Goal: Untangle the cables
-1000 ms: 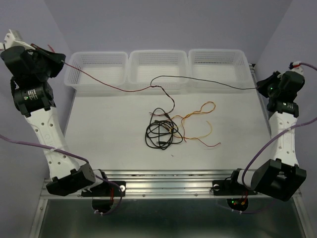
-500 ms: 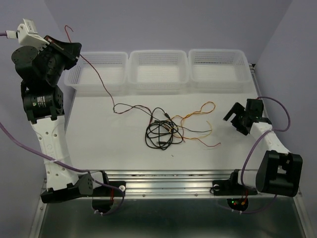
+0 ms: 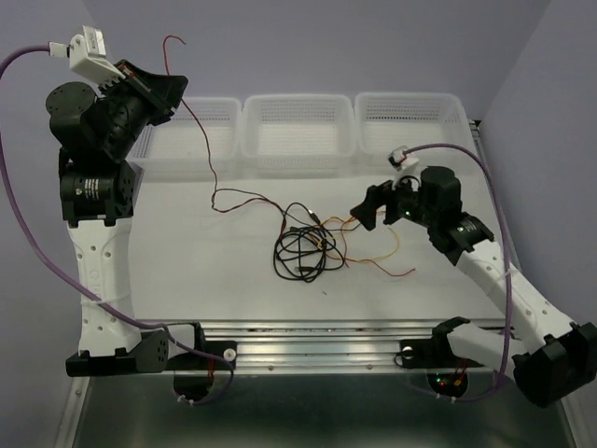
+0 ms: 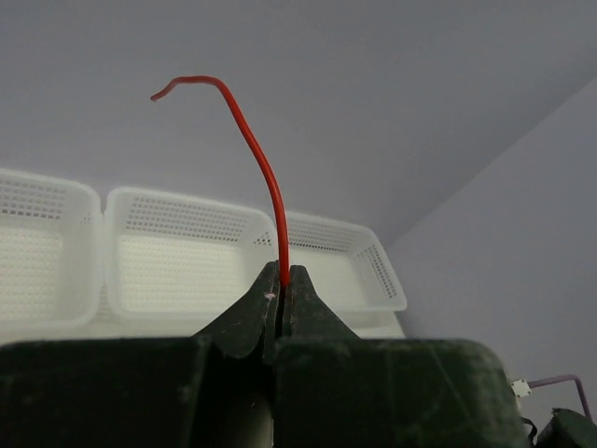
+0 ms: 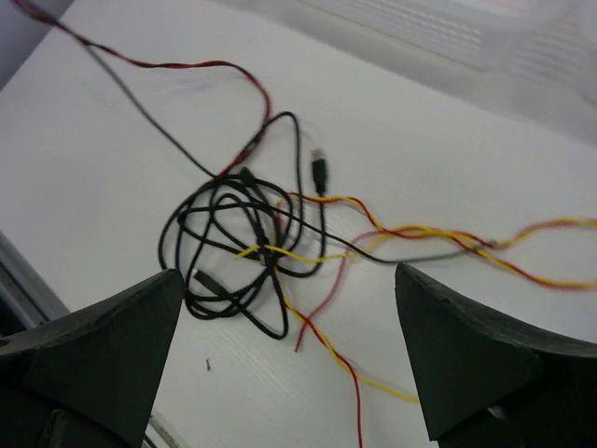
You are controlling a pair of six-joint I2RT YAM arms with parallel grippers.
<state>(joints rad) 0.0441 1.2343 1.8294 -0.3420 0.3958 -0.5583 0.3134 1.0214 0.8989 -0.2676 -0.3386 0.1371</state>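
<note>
Red strand: one dark red wire [image 3: 199, 131] [image 4: 266, 177], thin. Its short free end curls up above my fingertips. The rest hangs down and meets the black cable from that cable's left.
Left hand: my left gripper [image 3: 175, 91] [image 4: 282, 271] has its jaws pressed together on the dark red wire. It is raised high, up and to the left of the black cable.
Black coil: one long thin black cable [image 3: 298, 252] [image 5: 224, 252], looped several times into a loose bundle on the white table top [image 3: 187, 271]. I count two small plug ends, one at the coil's top edge and one at its lower left.
Yellow strands: yellow-and-red twisted wire [image 3: 373, 210] [image 5: 522, 261], crossing the black cable's right edge and looping out to its right. Loose ends trail below and to the right. I cannot tell how many separate lengths there are.
Right hand: my right gripper [image 3: 370, 207] [image 5: 289, 273] has its fingers spread wide with nothing between them. It hovers just right of the black cable, above the yellow-and-red twisted wire.
Containers: three white mesh plastic baskets [image 3: 298, 101], side by side in a row beyond the black cable.
</note>
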